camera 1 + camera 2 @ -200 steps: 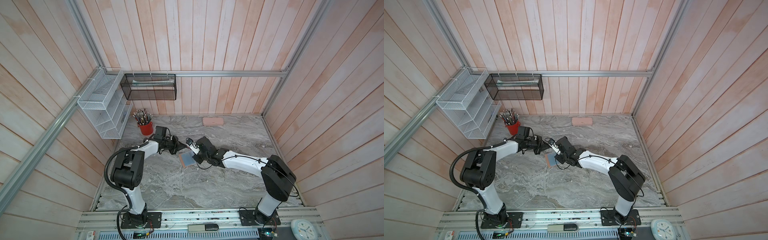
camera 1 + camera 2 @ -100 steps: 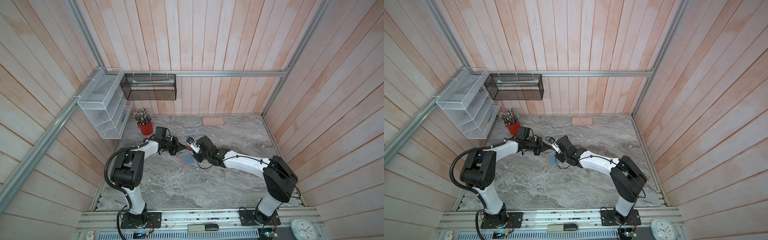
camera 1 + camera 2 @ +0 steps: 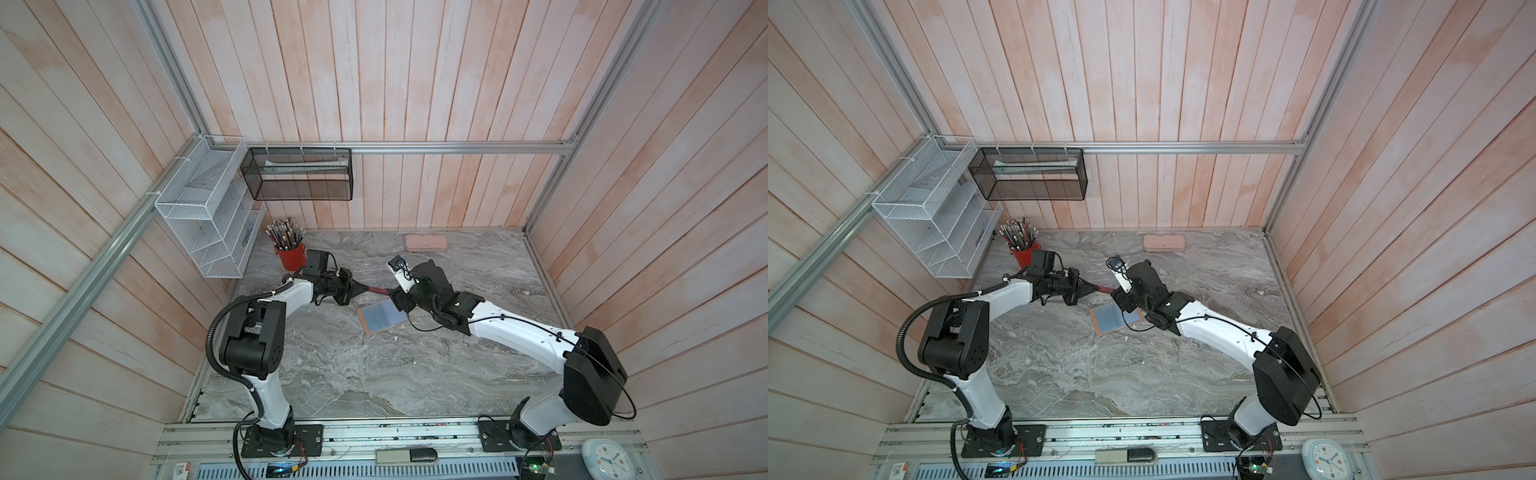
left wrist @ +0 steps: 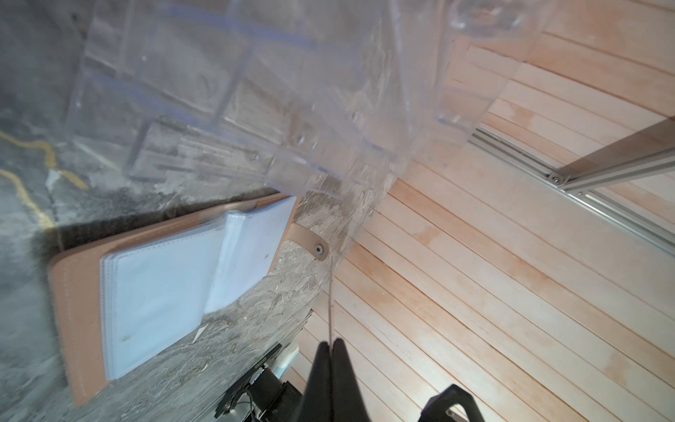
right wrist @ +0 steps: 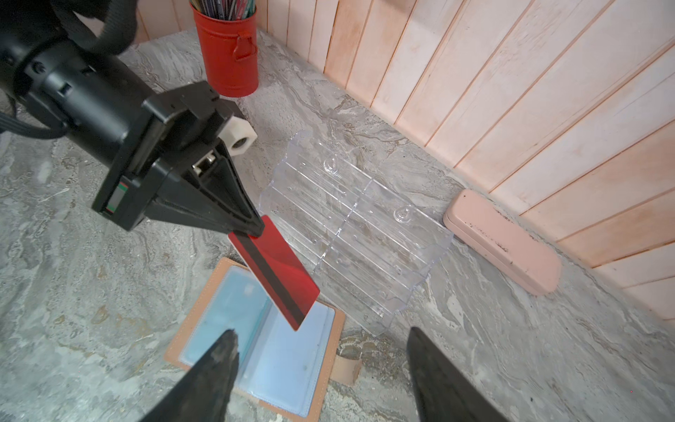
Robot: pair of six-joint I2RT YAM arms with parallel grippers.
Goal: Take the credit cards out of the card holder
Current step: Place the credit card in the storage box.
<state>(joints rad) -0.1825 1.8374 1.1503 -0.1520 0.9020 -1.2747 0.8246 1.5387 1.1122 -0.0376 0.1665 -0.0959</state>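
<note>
The card holder (image 5: 255, 350) lies open and flat on the marble, tan-pink with pale blue sleeves, also seen in both top views (image 3: 380, 318) (image 3: 1111, 318) and the left wrist view (image 4: 164, 277). A red credit card (image 5: 281, 270) with a dark stripe hangs in the air above it. My left gripper (image 5: 252, 228) is shut on the card's end. In the left wrist view the card shows edge-on (image 4: 330, 310) between the closed tips (image 4: 333, 343). My right gripper (image 5: 321, 334) stands open just past the card's free end, touching nothing. The other credit cards are not plainly visible.
A clear acrylic slotted rack (image 5: 350, 234) lies just behind the card holder. A longer pale pink case (image 3: 427, 242) rests by the back wall. A red cup of pencils (image 3: 291, 253) stands at the back left, behind my left arm. Wire racks hang on the walls.
My right gripper's jaws have opened and let go of the red card. My left gripper still grips the card and has hardly moved.
</note>
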